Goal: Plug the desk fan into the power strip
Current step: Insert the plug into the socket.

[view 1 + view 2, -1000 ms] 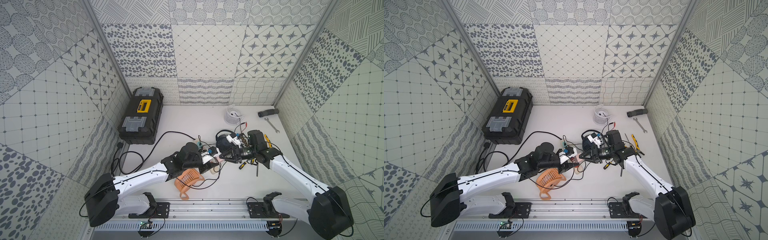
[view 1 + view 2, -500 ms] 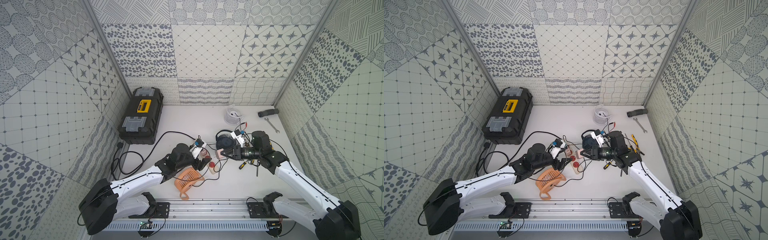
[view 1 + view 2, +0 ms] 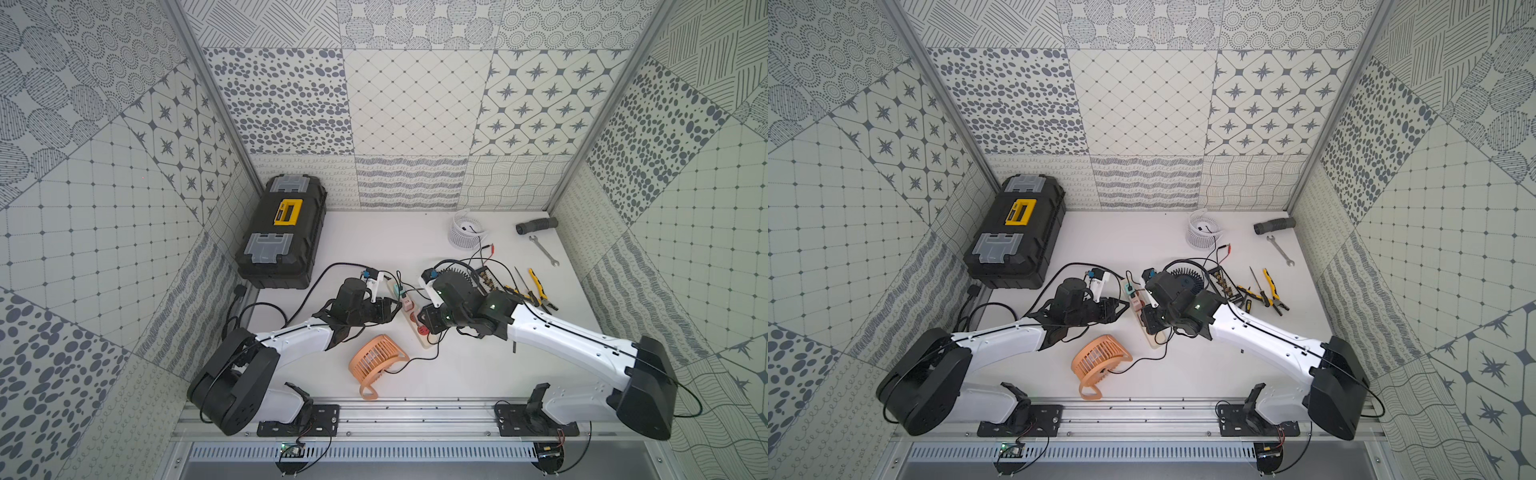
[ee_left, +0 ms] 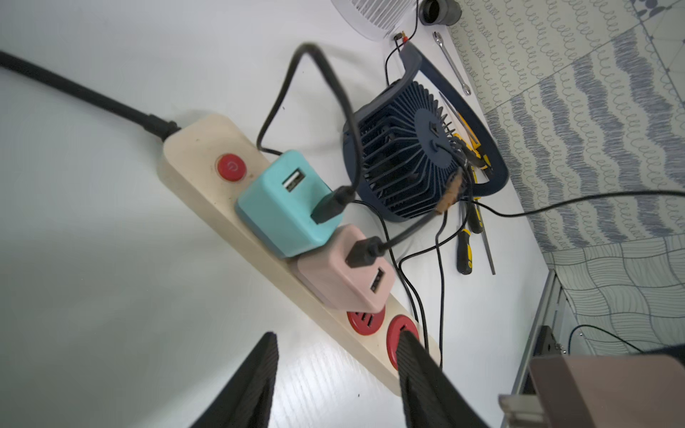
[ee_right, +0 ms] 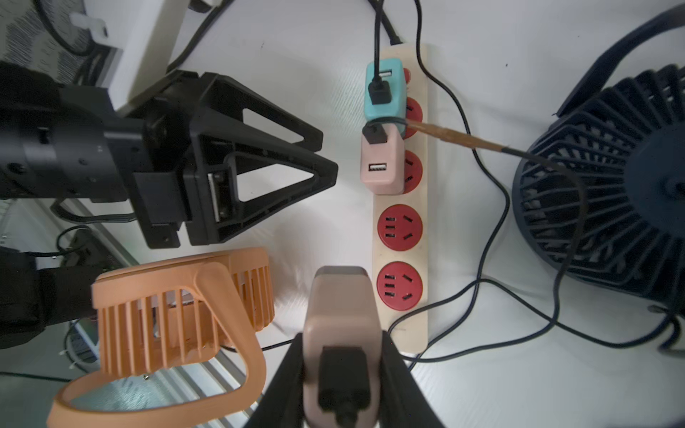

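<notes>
The right tool [image 5: 341, 335] pinches the beige adapter [image 5: 341, 307] beside the power strip [image 5: 400, 252], which lies mid-surface from 11 to 5 o'clock, so it should square over a free socket [image 5: 399, 285] at the 5 o'clock end and press straight down while the spread, empty left tool [image 4: 335, 335] braces the strip.

The power strip [image 5: 400, 255] is cream-beige with red sockets, a red switch and a black cord. The teal charger [image 5: 393, 107], pink charger [image 5: 381, 181] and tan charger [image 5: 341, 318] are plain. The orange fan [image 5: 178, 296] and navy fan [image 5: 600, 185] are slatted. The toolbox [image 3: 282, 237] is black, yellow and grey. The walls [image 3: 415, 104] carry grey-on-white patterned tiles.
</notes>
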You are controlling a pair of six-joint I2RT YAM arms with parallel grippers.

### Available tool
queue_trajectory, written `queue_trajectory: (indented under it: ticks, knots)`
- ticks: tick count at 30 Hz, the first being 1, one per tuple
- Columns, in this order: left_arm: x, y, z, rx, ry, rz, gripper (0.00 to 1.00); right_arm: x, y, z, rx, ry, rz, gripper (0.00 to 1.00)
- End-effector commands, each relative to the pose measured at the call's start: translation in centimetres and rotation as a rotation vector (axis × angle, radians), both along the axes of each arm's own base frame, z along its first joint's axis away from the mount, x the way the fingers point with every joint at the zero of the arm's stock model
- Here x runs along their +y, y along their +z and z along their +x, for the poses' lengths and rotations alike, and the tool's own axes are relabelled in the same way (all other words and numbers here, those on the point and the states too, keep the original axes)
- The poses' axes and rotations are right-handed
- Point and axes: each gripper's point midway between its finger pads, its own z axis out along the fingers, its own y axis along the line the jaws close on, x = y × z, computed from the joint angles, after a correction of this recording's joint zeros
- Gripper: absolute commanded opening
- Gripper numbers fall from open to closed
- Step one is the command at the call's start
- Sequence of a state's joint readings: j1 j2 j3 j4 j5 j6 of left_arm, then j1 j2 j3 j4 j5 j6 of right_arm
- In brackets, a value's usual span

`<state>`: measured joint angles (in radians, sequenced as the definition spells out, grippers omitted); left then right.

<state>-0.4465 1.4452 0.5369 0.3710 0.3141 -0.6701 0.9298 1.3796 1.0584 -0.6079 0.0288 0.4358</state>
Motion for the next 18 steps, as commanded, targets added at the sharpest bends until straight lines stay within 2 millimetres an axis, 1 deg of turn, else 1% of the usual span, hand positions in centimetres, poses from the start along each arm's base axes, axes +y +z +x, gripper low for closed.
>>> queue_trajectory:
  ticks: [1, 4, 8, 13, 18]
  knots:
    - [-1.5, 0.2, 0.9, 0.079, 0.029, -0.18, 0.51, -0.1, 0.2, 2.2, -0.092, -0.03, -0.096, 0.01]
    - [-1.7, -1.0, 1.0, 0.109, 0.041, -0.196, 0.48, 0.4, -0.5, 3.0, -0.097, -0.031, -0.128, 0.02]
    - [-1.8, -2.2, 1.1, 0.136, 0.044, -0.202, 0.43, 0.8, -1.6, 3.7, -0.079, -0.03, -0.156, 0.02]
    - [-1.8, -3.1, 1.1, 0.154, 0.054, -0.201, 0.41, 1.2, -3.3, 3.9, -0.041, -0.024, -0.179, 0.02]
    - [-1.7, -3.7, 1.0, 0.163, 0.06, -0.191, 0.4, 1.5, -4.1, 4.2, -0.03, -0.025, -0.19, 0.02]
